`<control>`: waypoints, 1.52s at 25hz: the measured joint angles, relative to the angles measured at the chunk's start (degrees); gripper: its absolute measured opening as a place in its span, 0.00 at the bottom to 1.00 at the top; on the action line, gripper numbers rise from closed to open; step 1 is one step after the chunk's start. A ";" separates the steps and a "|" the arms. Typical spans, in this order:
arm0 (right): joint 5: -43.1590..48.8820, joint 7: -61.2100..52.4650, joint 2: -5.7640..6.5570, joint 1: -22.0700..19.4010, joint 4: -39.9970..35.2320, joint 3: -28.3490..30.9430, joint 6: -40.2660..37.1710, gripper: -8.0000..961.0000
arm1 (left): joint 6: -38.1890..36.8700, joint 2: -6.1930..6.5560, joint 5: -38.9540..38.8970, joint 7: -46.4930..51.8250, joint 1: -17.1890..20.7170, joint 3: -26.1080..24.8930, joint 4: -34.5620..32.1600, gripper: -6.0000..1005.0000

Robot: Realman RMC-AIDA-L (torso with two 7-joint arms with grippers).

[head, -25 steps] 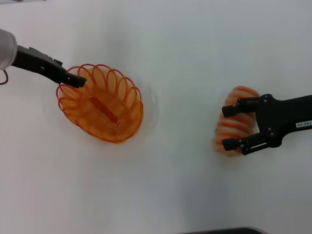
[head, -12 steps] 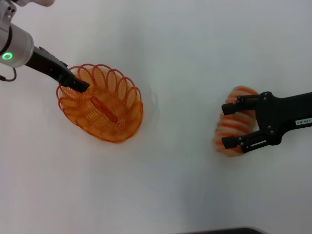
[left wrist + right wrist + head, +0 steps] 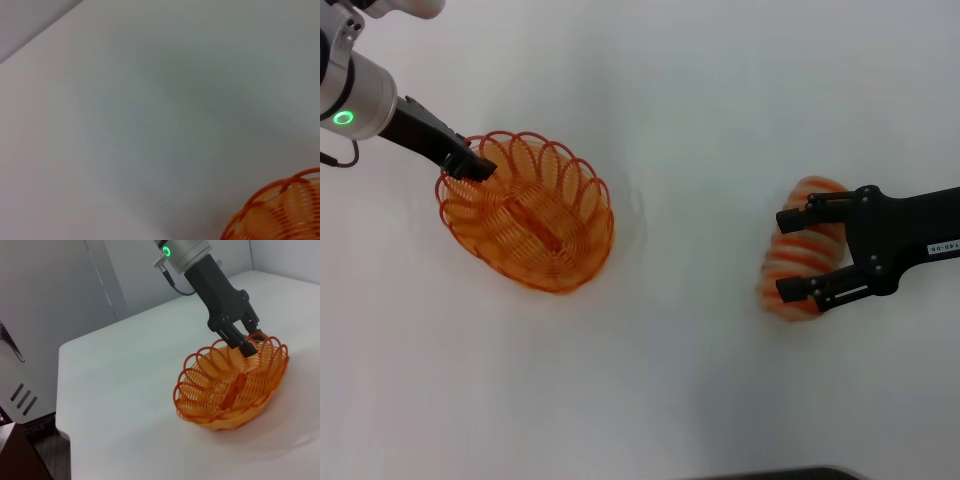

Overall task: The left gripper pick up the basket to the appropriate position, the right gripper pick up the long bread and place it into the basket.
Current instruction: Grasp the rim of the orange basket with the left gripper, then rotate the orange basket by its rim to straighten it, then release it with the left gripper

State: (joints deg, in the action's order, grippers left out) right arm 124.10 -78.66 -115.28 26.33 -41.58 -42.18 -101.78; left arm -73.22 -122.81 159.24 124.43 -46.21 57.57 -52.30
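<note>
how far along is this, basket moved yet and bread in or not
Early on. Nothing looks finished: the basket sits empty on the white table, and the long bread lies apart from it on the robot's right. In hand: the left gripper is at the basket's rim, and the right gripper has open fingers above the loaf. Left: position the basket, lift the bread, place it inside.

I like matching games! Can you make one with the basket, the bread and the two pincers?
Things:
1. basket
2. long bread
3. left pincer
4. right pincer

Descriptions:
A. fingers above the striped loaf
B. orange wire loops
C. at the basket's rim
D. cream and orange stripes

Pairs: 1-B, 2-D, 3-C, 4-A
</note>
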 joint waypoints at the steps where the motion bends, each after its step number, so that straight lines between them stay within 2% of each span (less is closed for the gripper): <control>1: 0.00 0.00 -0.01 -0.01 0.00 0.00 0.00 0.99 | -0.05 0.00 0.03 0.00 0.00 0.04 0.02 0.49; 10: 0.00 -0.01 0.01 0.02 -0.01 0.00 0.00 0.98 | -0.03 -0.28 1.62 0.63 -0.32 0.31 0.26 0.32; 15: 0.00 -0.01 0.04 0.11 -0.07 0.00 0.00 0.98 | 0.13 -0.35 2.47 3.50 -0.34 0.37 -0.30 0.13; 19: -0.06 -0.01 0.06 0.16 -0.09 -0.01 0.00 0.98 | -1.18 0.19 2.62 7.97 -0.49 0.00 -1.38 0.12; 22: -0.17 0.00 0.09 0.21 -0.09 0.04 0.00 0.98 | -4.18 1.17 2.36 12.02 -1.04 -0.94 -1.50 0.12; 26: -0.27 -0.01 0.15 0.21 -0.09 0.92 0.00 0.98 | -8.27 1.63 2.20 14.98 -1.68 -4.05 -1.65 0.12; 30: -0.32 -0.01 0.02 0.22 -0.09 2.36 0.00 0.98 | -12.09 1.22 2.18 17.25 -1.50 -7.30 -3.10 0.09; 38: -0.36 0.69 -0.51 0.26 -0.09 4.53 0.03 0.98 | -15.30 -0.50 1.33 22.90 1.98 -9.89 -7.65 0.08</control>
State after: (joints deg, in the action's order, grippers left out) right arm 123.74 -77.96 -115.79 26.59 -41.66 -37.66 -101.74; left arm -88.53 -123.31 160.58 147.32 -44.23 47.68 -59.95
